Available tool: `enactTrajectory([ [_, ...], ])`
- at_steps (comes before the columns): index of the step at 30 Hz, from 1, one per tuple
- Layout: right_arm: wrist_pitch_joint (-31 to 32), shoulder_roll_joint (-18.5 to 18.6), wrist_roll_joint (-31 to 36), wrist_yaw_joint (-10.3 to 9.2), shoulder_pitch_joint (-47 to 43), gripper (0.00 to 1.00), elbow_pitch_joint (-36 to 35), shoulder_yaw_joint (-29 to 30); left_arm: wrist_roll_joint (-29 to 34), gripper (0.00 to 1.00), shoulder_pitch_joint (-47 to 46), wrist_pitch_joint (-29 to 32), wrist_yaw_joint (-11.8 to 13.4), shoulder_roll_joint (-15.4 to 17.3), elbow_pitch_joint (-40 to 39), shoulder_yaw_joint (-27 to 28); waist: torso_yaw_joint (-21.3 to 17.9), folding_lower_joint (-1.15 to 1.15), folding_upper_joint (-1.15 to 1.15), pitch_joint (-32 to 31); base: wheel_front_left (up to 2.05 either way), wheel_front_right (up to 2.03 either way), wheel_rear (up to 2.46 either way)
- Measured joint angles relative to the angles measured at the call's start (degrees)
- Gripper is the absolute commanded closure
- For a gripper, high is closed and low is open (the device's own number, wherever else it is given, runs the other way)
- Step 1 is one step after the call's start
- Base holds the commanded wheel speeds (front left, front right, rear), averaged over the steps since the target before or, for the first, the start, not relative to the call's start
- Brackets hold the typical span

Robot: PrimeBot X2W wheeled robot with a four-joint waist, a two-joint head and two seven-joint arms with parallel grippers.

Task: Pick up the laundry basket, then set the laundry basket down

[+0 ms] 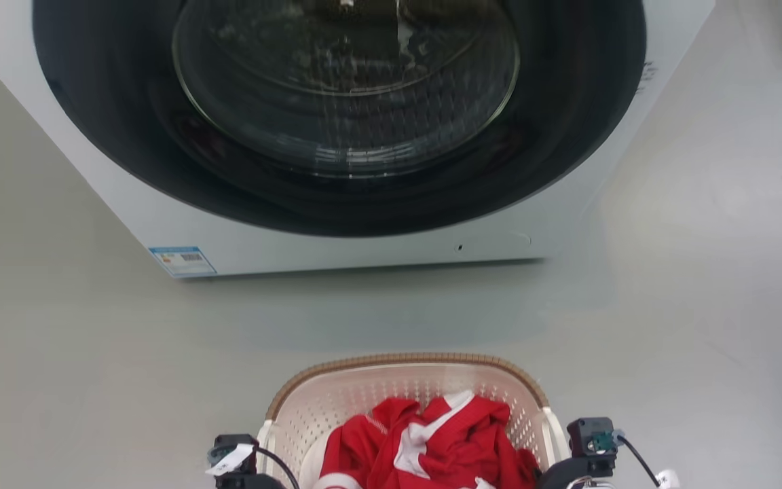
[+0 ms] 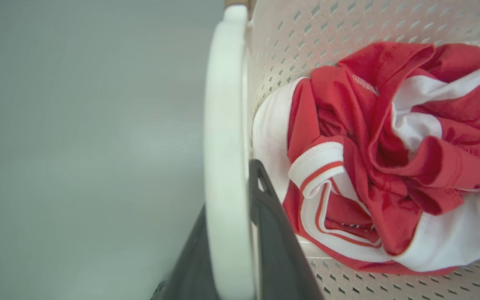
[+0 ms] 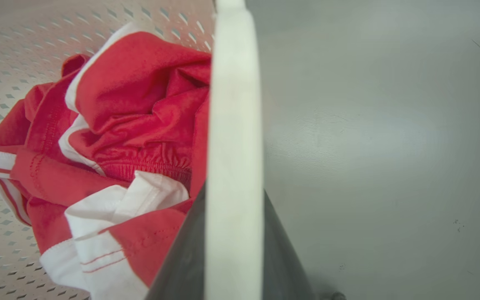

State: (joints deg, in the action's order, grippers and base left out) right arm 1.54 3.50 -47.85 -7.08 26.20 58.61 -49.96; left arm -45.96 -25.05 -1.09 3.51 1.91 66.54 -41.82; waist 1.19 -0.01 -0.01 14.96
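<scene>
pos: basket (image 1: 309,407) before washer (image 1: 364,251), clothes (image 1: 432,441) inside | left gripper (image 2: 229,196) clamped on one handle (image 2: 225,104), right gripper (image 3: 233,191) on the other | grasp looks done; you can't tell if it's off the floor (image 1: 58,339) | set-down remains

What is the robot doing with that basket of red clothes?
The robot is gripping the laundry basket with both arms. Its left gripper has its two dark fingers on either side of the left handle, and its right gripper does the same on the right handle. A crumpled red and white garment lies inside. The basket is in front of the washer. Whether it rests on the floor or is lifted cannot be told.
</scene>
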Motion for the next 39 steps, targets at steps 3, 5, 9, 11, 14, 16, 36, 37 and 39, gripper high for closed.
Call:
enactTrajectory([
  [3,1.0,0.0,-0.8,-0.05,-1.1,1.00,-0.4,-0.9,-0.4,1.00,1.1,0.6,0.0,0.1,0.4,-0.3,-0.2,0.00,0.00,-1.9,0.00,0.00,0.00],
  [5,1.6,0.0,-1.7,-0.07,-1.7,1.00,-0.4,-1.6,-0.6,1.00,1.8,1.0,-0.1,0.1,0.8,-0.7,-0.3,0.01,0.00,-3.1,0.00,0.00,0.00],
  [9,2.5,0.0,-3.0,-0.48,-3.2,1.00,-0.7,-2.8,-1.0,1.00,3.5,1.6,-0.5,0.1,1.2,-1.1,-0.5,0.00,0.00,-5.5,0.00,0.00,0.00],
  [11,3.1,0.0,-3.5,-0.49,-3.7,1.00,-0.7,-3.4,-1.2,1.00,4.2,2.0,-0.5,0.1,1.3,-1.2,-0.6,0.00,0.00,-6.7,0.00,0.00,0.00],
  [14,3.5,0.0,-4.2,-0.49,-4.4,1.00,-0.9,-4.0,-1.5,1.00,5.0,2.4,-0.5,0.2,1.4,-1.3,-0.7,0.00,0.00,-8.5,0.00,0.00,0.00],
  [16,3.9,0.0,-4.8,-0.51,-4.9,1.00,-0.9,-4.5,-1.8,1.00,5.7,2.6,-0.5,0.2,1.5,-1.4,-0.8,0.00,0.00,-9.7,0.00,0.00,0.00],
  [36,4.4,0.1,-8.3,-0.56,-6.0,1.00,-0.6,-7.2,-3.4,1.00,7.1,3.5,-0.5,0.3,1.5,-2.7,-0.9,0.01,0.00,-14.1,0.00,0.00,0.00],
  [37,4.4,0.1,-8.5,-0.56,-6.0,1.00,-0.6,-7.3,-3.4,1.00,7.1,3.5,-0.5,0.3,1.5,-2.8,-1.0,0.01,0.01,-14.2,0.00,0.00,0.00],
  [39,4.4,0.1,-9.1,-0.56,-6.0,1.00,-0.6,-7.6,-3.4,1.00,7.1,3.5,-0.5,0.3,1.5,-2.9,-1.0,0.01,0.00,-14.3,0.00,0.00,0.00],
])
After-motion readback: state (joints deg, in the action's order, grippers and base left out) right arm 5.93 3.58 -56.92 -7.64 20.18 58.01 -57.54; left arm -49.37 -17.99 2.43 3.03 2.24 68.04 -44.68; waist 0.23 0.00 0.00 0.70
